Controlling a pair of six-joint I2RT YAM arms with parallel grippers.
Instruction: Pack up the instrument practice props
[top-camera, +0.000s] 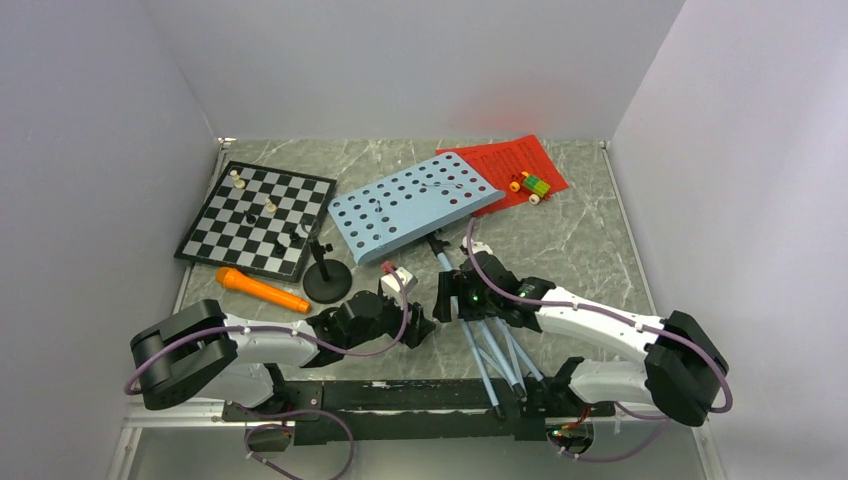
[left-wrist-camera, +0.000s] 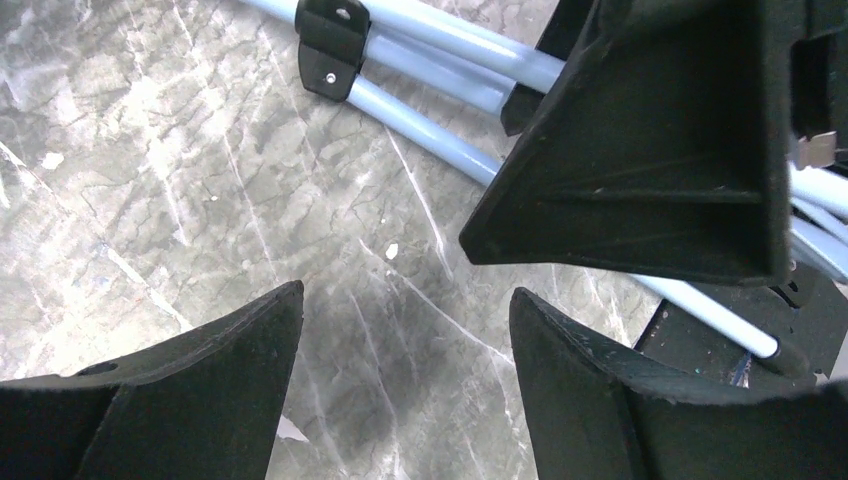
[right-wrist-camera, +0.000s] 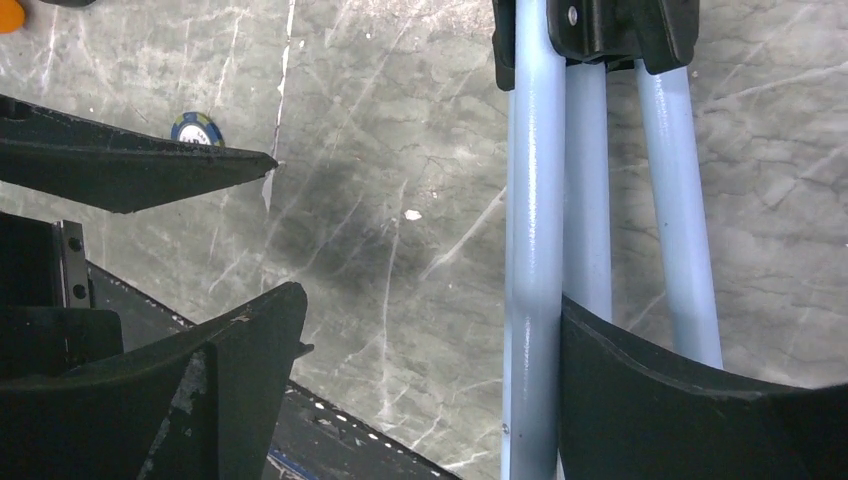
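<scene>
- Our left gripper (left-wrist-camera: 405, 385) is spread wide over bare table (left-wrist-camera: 200, 200), holding nothing.
- Our right gripper (right-wrist-camera: 430, 390) is also spread. One leg tube (right-wrist-camera: 533, 250) sits between its fingers, unclamped.
- We see the music stand (top-camera: 415, 208) lying mid-table, with the orange microphone (top-camera: 262, 290) to its left.

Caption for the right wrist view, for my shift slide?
Right gripper, open, at the music stand's bunched light-blue legs on the marble table.

Plain pale walls (top-camera: 400, 60) are closing in on three sides — between them a grey marbled tabletop (top-camera: 580, 250) is lying flat, its veined surface catching soft white light.
</scene>
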